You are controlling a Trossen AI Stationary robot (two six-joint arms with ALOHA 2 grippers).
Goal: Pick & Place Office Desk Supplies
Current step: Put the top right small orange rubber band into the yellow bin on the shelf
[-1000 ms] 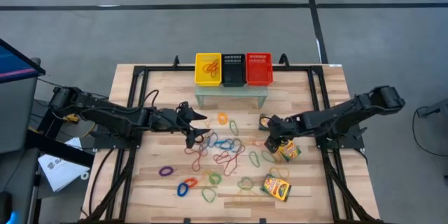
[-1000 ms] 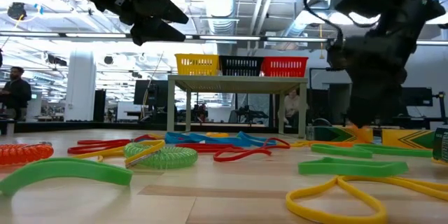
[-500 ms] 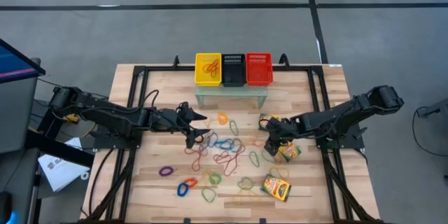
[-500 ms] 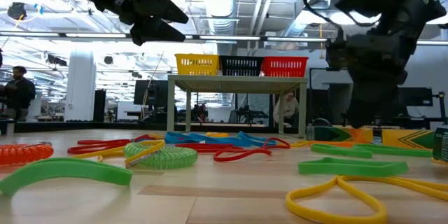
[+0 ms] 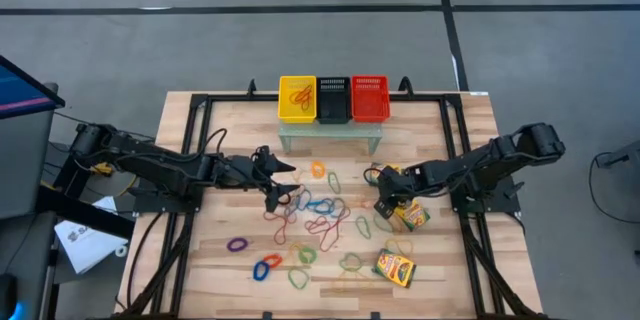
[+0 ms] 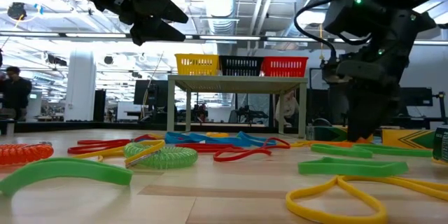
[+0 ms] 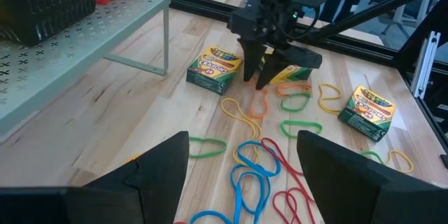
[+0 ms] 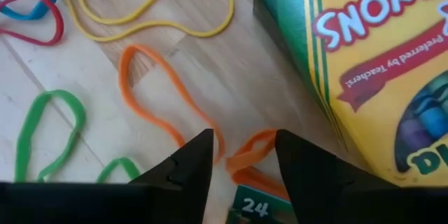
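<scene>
A few bands (image 5: 299,97) are already seen in the yellow basket (image 5: 285,112); most bands and three crayon boxes (image 5: 395,268) are left on the counter (image 5: 230,270). The right pincer (image 8: 241,155) is closing around an orange band (image 8: 175,101); the left pincer (image 5: 283,182) hangs released.

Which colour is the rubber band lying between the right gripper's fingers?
Orange rubber band; the right wrist view shows it best.

rubber-band loops (image 5: 318,215): many colours, scattered flat mid-surface | three crayon boxes (image 5: 396,267): yellow-green, lying flat at right, one apart nearer the front edge
</scene>
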